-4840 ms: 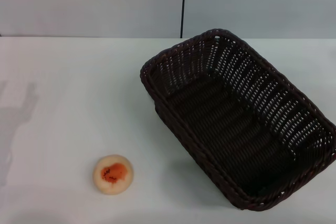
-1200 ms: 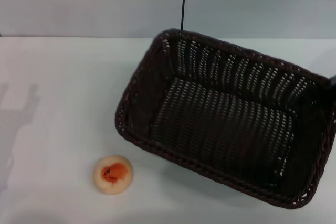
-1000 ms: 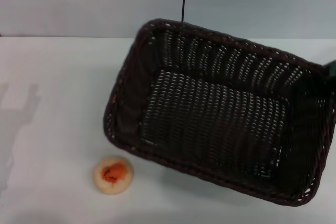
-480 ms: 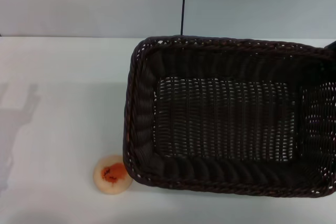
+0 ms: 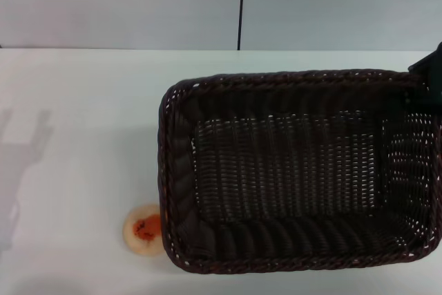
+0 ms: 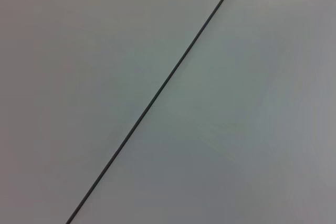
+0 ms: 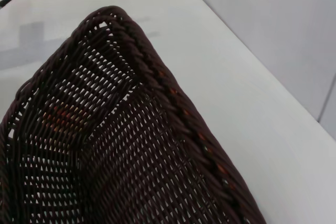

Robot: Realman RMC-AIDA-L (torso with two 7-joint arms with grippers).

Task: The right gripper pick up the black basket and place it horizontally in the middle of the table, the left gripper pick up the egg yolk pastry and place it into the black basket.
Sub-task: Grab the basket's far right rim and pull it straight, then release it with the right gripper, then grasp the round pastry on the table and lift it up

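The black basket [image 5: 297, 198], a large rectangular wicker piece woven very dark brown-black with sloped openwork sides and a braided rim, sits with its long sides running across the plain white smooth table [image 5: 83, 101], filling the middle and right of the head view; whether its base rests on the surface or hangs just above it cannot be told. Its inside holds nothing. The right gripper [image 5: 431, 74], showing only as a dark angular black edge, is at the basket's far right corner against the rim; its jaws are out of sight, so how wide they stand and whether they grip the rim cannot be told. In the right wrist view the braided rim [image 7: 173, 106] runs close past the camera, with white table beyond it. The egg yolk pastry [image 5: 141, 229], a small round pale cream bun with an orange-red patch facing up, lies on the table at the basket's near left corner, partly hidden behind the rim. The left gripper shows only in part, at the top left edge of the right wrist view; its wrist camera sees only a pale grey wall [image 6: 236, 129] crossed by a thin dark seam [image 6: 157, 93].
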